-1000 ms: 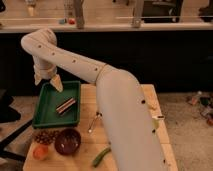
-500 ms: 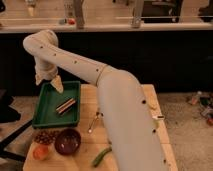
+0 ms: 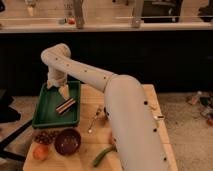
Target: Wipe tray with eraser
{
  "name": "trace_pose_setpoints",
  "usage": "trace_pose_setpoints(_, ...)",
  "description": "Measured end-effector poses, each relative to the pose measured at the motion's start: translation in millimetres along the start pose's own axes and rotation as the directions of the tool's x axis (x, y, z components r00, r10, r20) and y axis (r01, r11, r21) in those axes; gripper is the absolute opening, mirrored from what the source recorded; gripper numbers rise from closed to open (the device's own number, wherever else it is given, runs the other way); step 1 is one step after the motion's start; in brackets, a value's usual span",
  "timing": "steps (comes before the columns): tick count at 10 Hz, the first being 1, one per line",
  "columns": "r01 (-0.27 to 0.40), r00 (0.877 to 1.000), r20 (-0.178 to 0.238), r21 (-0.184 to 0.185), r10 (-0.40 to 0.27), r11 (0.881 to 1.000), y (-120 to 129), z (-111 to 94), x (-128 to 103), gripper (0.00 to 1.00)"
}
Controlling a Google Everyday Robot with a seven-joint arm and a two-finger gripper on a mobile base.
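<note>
The white arm (image 3: 115,95) reaches from the lower right up and over to the left, its wrist bending down above the far end of the green tray (image 3: 45,117). The tool (image 3: 64,91) hangs over the tray's far half, well above the floor, pale tip pointing down; whether its fingers are spread or closed cannot be told from here, and nothing can be seen in its hold. The eraser (image 3: 65,105) lies flat on the tray floor near the middle, slanted, its dark striped side showing, below the tool's tip and seemingly apart from it. The tray sits on the left part of the wooden counter (image 3: 90,142), long side running away from the camera. In front of the tray stands a dark round bowl (image 3: 67,141), with a cluster of dark grapes (image 3: 44,136) just to its left and an orange fruit (image 3: 40,151) in front of those. A utensil (image 3: 94,121) lies on the counter to the right of the tray, and a green vegetable (image 3: 102,156) lies near the front edge, partly beside the arm.
</note>
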Motion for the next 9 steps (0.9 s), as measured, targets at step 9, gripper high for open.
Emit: trace_pose_setpoints(9, -0.108, 0.993, 0.038, -0.077, 0.111, 0.991, 21.6, 95.5, 13.6, 0.78)
